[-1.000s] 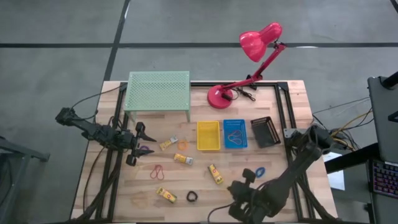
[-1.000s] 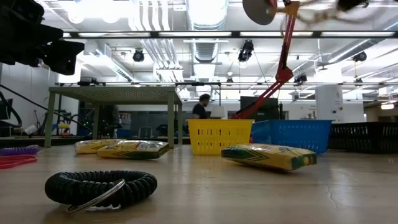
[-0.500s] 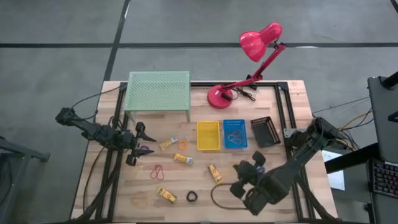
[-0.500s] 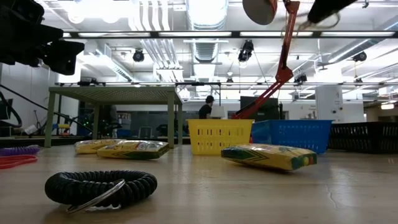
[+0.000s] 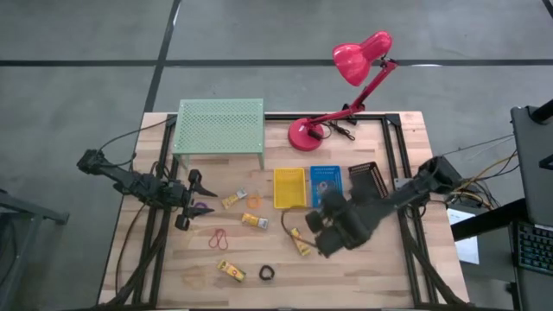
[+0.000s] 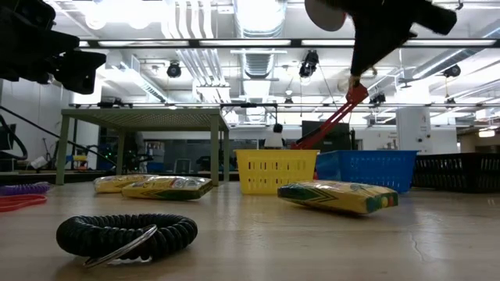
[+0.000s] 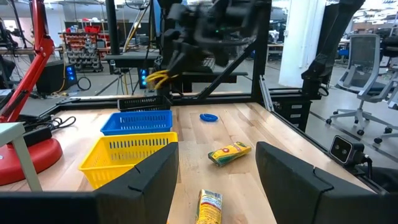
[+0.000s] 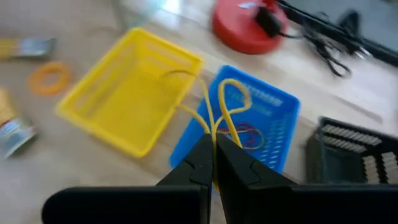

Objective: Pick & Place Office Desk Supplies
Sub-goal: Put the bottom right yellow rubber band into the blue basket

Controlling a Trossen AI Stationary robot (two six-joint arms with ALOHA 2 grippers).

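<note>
- High view: my right gripper [image 5: 321,226] hangs over the table [image 5: 389,268] just in front of the yellow basket [image 5: 289,188] and blue basket [image 5: 327,185]; what it carries is hidden here.
- Right wrist view shows it: my fingers pinched on a yellow rubber band [image 8: 219,107].
- My left gripper [image 5: 197,197] waits part open beside the green shelf [image 5: 219,128].

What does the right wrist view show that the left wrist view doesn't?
Only the right wrist view: an orange band on the table and loops inside the blue basket.
Only the left wrist view: a blue ring.
Both: the right tool with a yellow rubber band, crayon packets, yellow basket, blue basket, black basket, lamp base.
</note>
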